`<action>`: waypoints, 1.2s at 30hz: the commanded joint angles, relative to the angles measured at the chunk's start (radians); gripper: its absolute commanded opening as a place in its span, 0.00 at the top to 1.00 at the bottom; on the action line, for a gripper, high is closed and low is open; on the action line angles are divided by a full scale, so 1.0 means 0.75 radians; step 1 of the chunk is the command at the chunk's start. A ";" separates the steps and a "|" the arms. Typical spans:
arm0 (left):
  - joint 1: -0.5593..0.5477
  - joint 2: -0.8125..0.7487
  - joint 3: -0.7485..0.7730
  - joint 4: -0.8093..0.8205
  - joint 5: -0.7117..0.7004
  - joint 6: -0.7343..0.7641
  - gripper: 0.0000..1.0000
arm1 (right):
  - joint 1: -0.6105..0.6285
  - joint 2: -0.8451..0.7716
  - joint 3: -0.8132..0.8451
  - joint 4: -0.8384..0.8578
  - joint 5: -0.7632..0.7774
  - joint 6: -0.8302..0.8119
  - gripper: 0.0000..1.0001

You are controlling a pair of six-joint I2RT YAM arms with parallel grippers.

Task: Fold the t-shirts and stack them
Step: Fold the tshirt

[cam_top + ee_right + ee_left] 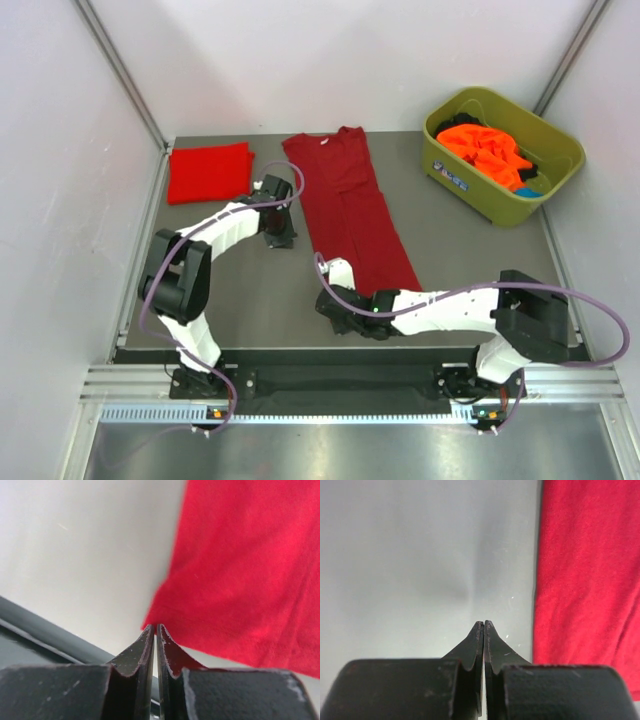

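A dark crimson t-shirt, folded lengthwise into a long strip, lies in the middle of the table. A brighter red t-shirt lies folded at the back left. Orange t-shirts are bunched in the tub. My left gripper is shut and empty over bare table, just left of the crimson shirt. My right gripper is shut, its tips right at the near left corner of the crimson shirt; I see no cloth between the jaws.
An olive-green tub stands at the back right, with dark and blue cloth beside the orange. White walls enclose the table on three sides. The table's front edge runs close behind the right gripper.
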 commanded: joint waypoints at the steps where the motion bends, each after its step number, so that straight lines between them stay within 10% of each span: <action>1: 0.023 -0.106 -0.022 -0.023 -0.019 -0.002 1.00 | 0.001 0.033 0.115 -0.005 0.045 -0.035 0.94; 36: 0.044 -0.212 -0.110 0.048 0.128 0.007 0.91 | -0.083 -0.079 0.062 0.072 -0.040 -0.143 0.93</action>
